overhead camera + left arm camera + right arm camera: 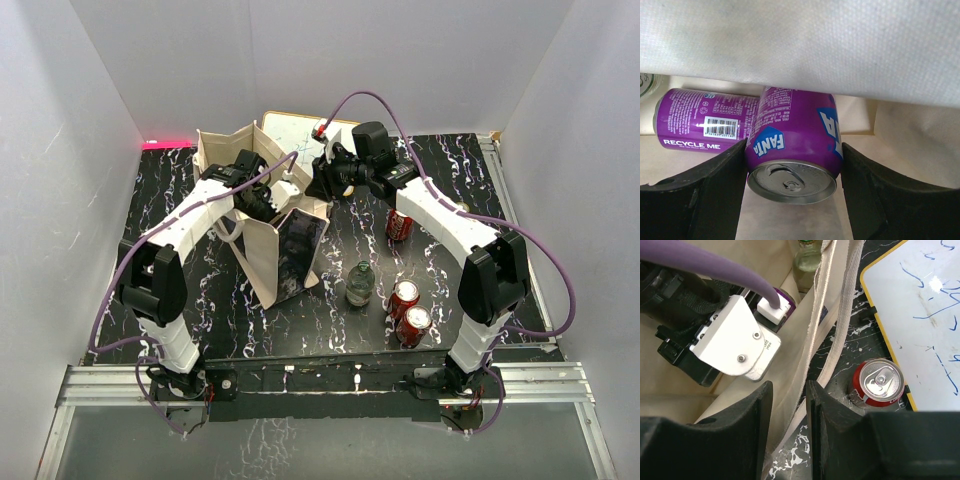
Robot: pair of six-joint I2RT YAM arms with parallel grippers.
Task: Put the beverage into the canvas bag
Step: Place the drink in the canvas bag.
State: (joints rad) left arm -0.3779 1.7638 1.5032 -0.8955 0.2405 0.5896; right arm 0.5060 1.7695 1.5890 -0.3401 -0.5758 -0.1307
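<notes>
Left pincer point(794, 146) is down inside the canvas bag point(262, 255), clamped on a purple Fanta can point(800, 125). Both fingers point(700, 195) touch its sides, and its silver top faces the wrist camera, tab unopened. A second purple can point(705, 125) lies on its side at 9 o'clock of it, on the bag floor.

The bag is beige cloth, standing open at 10 o'clock of the black marbled worktop point(340, 330), with a dark printed panel point(300, 250) facing 5 o'clock.

Right pincer point(789, 390) is pinched on the bag's rim and handle strap point(847, 305) at 2 o'clock of the mouth.

A whiteboard point(295, 130) sits at 12 o'clock behind the bag. A red can point(879, 382) stands at 4 o'clock of the right pincer. A green bottle point(360, 283) and two more red cans point(409, 308) stand at 5 o'clock.
</notes>
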